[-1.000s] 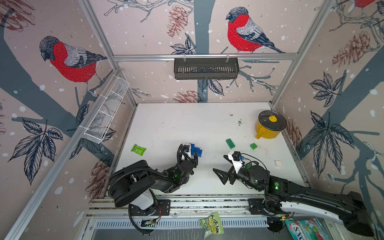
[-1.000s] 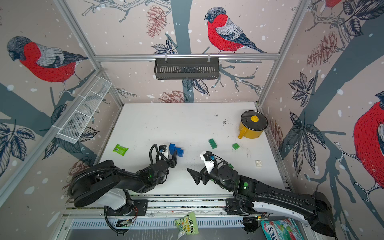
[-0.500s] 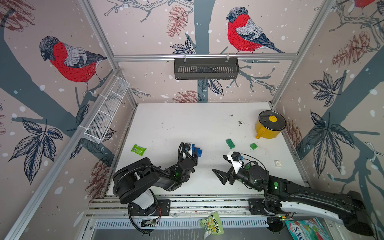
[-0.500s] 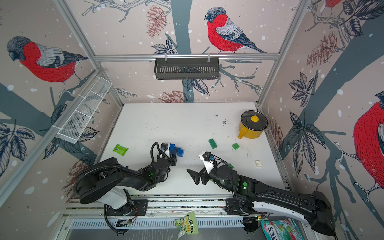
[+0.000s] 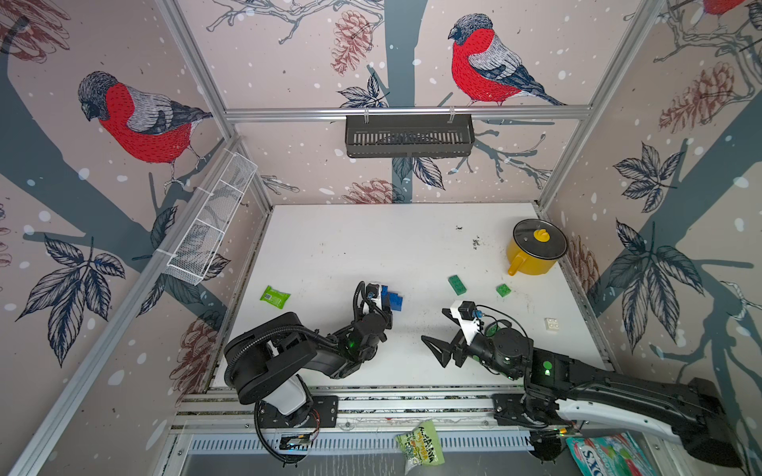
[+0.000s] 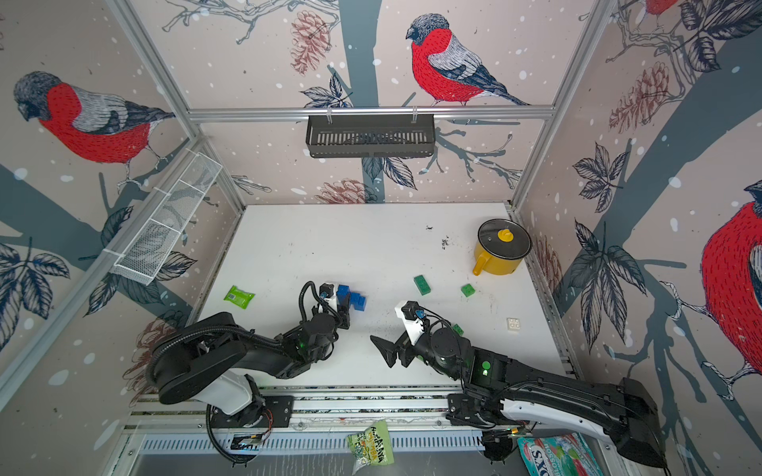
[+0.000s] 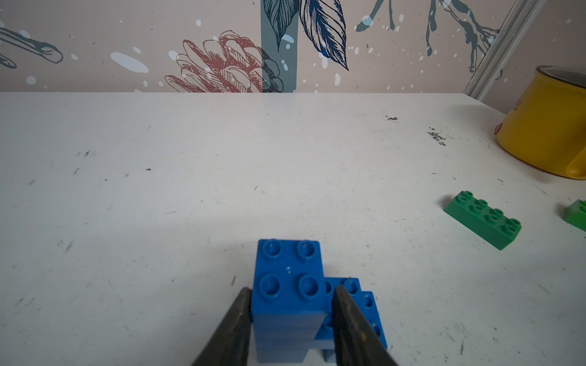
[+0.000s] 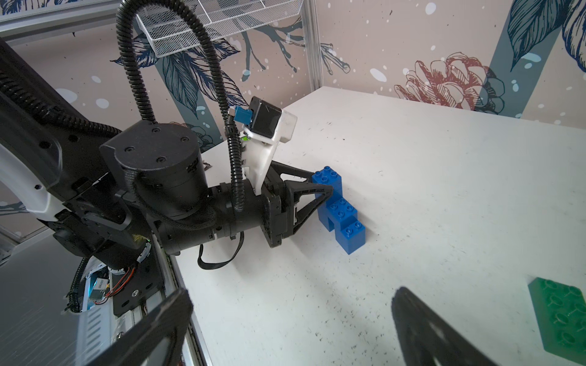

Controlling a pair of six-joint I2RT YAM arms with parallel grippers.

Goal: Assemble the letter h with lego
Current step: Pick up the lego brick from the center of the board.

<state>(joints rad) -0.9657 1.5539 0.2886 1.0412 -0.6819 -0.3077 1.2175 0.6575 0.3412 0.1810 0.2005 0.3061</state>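
the left fingers (image 7: 234, 326) are closed on the tall end of the blue stack (image 7: 288, 275), one on each side and touching its walls. the stack stands on the table (image 5: 350, 247) near the front, left of the middle, in both top views (image 6: 350, 298). in the right wrist view it steps down from the gripped column through a raised oblong to a low square block (image 8: 339, 209). the right fingers (image 8: 428, 329) are spread wide and empty, hanging over bare table well to the right of the stack. a long green brick (image 5: 457, 284) and a square green brick (image 5: 503, 290) lie further right, apart from each other, in front of the yellow pot (image 5: 536, 251). the white brick (image 5: 551, 324) sits near the right edge. a green packet (image 5: 275, 296) lies on the left.
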